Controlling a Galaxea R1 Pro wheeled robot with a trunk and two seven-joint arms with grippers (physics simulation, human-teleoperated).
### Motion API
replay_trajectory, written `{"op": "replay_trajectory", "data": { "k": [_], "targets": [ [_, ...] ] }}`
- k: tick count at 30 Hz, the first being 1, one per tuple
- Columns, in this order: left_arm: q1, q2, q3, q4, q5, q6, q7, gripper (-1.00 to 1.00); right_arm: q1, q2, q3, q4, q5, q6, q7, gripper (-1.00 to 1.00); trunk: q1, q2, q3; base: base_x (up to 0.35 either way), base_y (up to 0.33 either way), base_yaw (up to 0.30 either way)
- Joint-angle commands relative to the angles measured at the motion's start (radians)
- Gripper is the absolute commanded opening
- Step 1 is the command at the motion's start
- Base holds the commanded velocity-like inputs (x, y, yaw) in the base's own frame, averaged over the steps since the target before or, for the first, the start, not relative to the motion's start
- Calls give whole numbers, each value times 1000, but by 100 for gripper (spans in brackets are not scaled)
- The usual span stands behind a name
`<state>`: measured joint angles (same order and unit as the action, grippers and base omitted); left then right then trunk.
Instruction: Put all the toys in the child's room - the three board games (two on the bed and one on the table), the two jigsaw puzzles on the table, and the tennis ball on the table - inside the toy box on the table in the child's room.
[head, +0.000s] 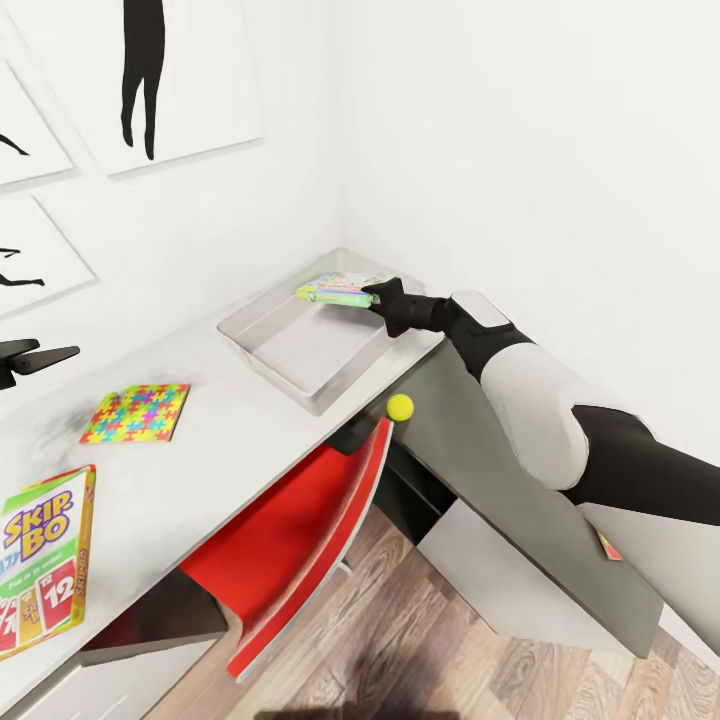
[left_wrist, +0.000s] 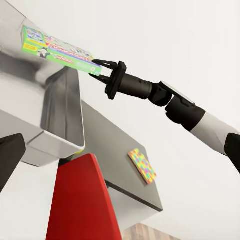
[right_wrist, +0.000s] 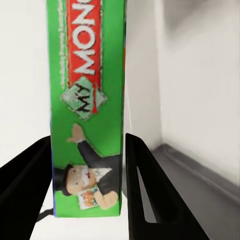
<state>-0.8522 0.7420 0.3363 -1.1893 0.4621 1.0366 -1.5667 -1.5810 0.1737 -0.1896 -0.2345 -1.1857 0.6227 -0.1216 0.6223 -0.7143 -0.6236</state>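
I have the right claw (head: 378, 293) clenched on the green-edged board game (head: 343, 289), holding it flat above the toy box (head: 300, 350) on the worktop (head: 200, 440), ready to drop inside.

The green game box (right_wrist: 87, 107) looks like smooth printed card with a slight shine. The black fingers (right_wrist: 150, 192) beside it look like dull, matt plastic. The toy box (head: 300, 350) is plain grey, smooth and shiny. The worktop (head: 215, 440) is pale, smooth and matt. The red chair (head: 290, 540) looks like smooth plastic. The floor (head: 400, 640) is brown wood planks with a grainy look.
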Motion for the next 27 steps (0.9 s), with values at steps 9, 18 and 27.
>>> {"op": "replay_trajectory", "data": {
  "k": [9, 18, 27],
  "targets": [
    [0, 0, 13, 0, -2, 11, -4, 100, 0, 1, -8, -2, -6, 3, -11, -100, 0, -1, -1, 39, 5, 0],
    [2, 0, 18, 1, -1, 11, -4, 100, 0, 1, -8, -2, -6, 3, -11, -100, 0, -1, -1, 92, -63, 0],
    [3, 0, 18, 1, 0, 11, -4, 100, 0, 1, -8, -1, -6, 3, -12, -100, 0, -1, -1, 9, -9, 0]
  ]
}}
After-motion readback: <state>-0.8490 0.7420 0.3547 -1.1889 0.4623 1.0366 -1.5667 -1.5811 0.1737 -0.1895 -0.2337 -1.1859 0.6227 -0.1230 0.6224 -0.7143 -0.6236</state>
